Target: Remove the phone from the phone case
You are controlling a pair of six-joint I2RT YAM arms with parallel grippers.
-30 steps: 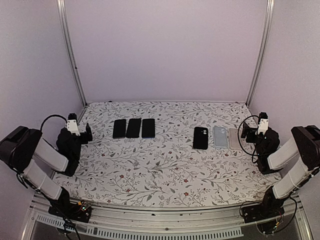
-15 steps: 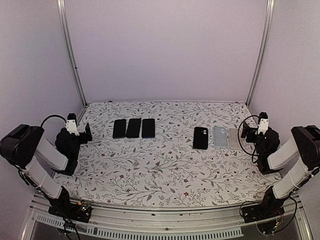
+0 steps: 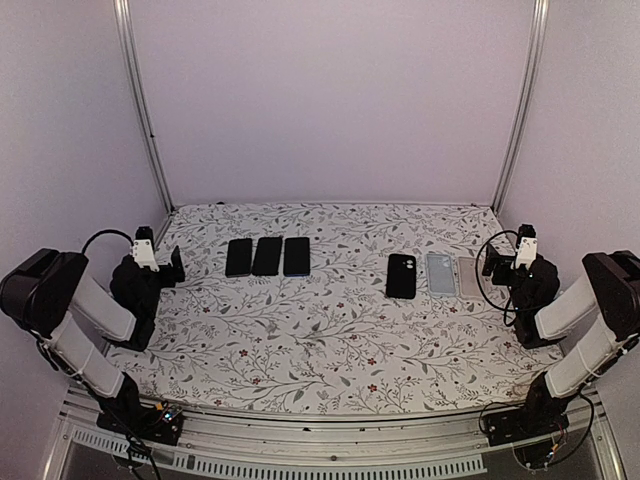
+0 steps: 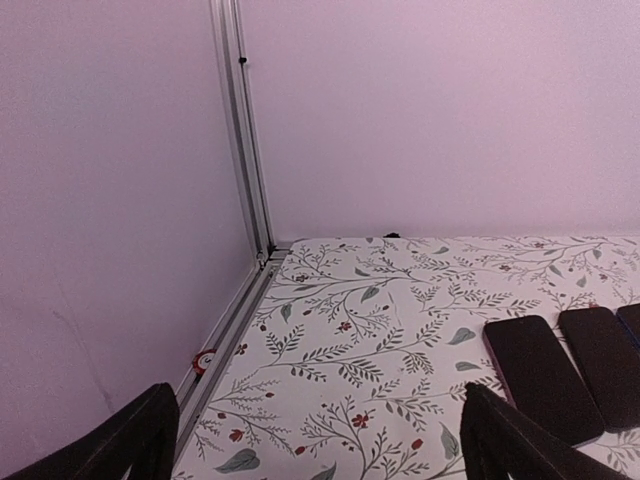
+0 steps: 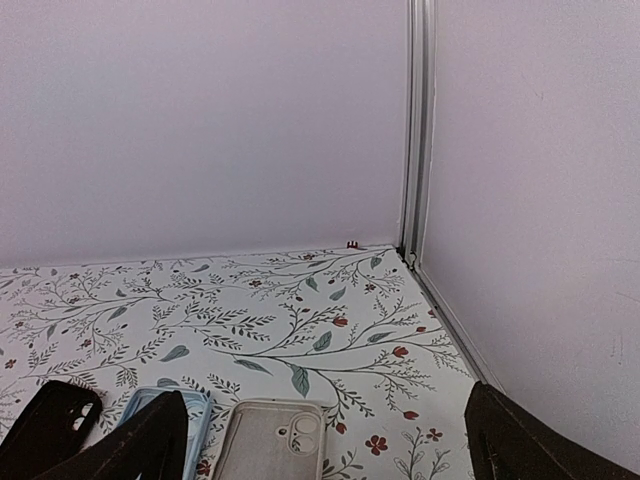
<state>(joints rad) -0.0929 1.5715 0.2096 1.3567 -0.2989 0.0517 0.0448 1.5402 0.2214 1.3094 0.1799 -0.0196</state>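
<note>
Both tools are spread wide and hold nothing. The left tool (image 4: 318, 420) and the right tool (image 5: 328, 420) each hang low at an outer edge of the surface (image 3: 330, 330).

The black case (image 3: 401, 276) lies flat, open side up, with its camera opening showing. The blue case (image 3: 441, 274) lies just beside it on the right. The clear case (image 3: 467, 276) comes next in the same row, close against the blue one. Three dark phones lie side by side to the left of the black case, well apart from it and a little farther back. The nearest phone (image 3: 239, 257) is the one farthest from the black case. I cannot tell from these views which item holds a phone inside a case.

The right tool sits to the right of the black case, past the clear case and near it. The left tool is far to the left of the black case, past the phones and near the outermost one. Neither tool touches anything.

A phone is likely stiff, fairly dense and slick, with a glass face that scratches or cracks. A case is likely light and bendy, with a lip that clings to the edges. Everything lies thin and flat, so getting a finger under an edge looks awkward. One tool could pinch the case across its long sides while the other peels a corner of the lip away. It could also press through the camera opening.
</note>
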